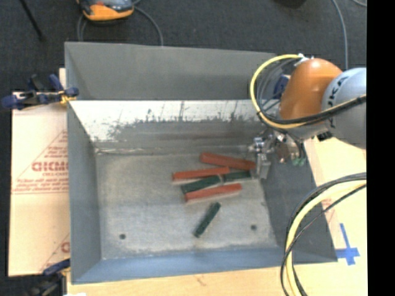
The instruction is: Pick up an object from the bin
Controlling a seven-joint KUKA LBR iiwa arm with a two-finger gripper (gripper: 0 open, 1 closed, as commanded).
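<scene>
Reaches into the bin (80, 165) from the right, with the tool (262, 159) low over the floor, close to the right wall and about halfway along it. Carries an orange cover (305, 94) above the tool, ringed by a loop of yellow and black cable (256, 97). Cannot tell the tool's state, apart or together; too cluttered at that spot to read.

Hangs at the right end of the top red stick (225, 161), the nearest thing and the uppermost of a small heap in the middle of the floor. Slopes gently down to the right, that stick, its right end reaching the tool. Cannot tell touching from just beside.

Below it, more of the heap, all roughly level and close together:
- thin red stick (196, 175), to the left, end near the top red stick's left end.
- green stick (207, 182), just under the thin red one, rising a little to the right, with a green stretch running on toward the tool; cannot tell whether one piece or two.
- low red stick (213, 192), touching the green one's underside, also rising slightly to the right.

Apart from the heap, nearer the front wall: lone green stick (207, 219), steeply tilted, upper end to the right.
</scene>
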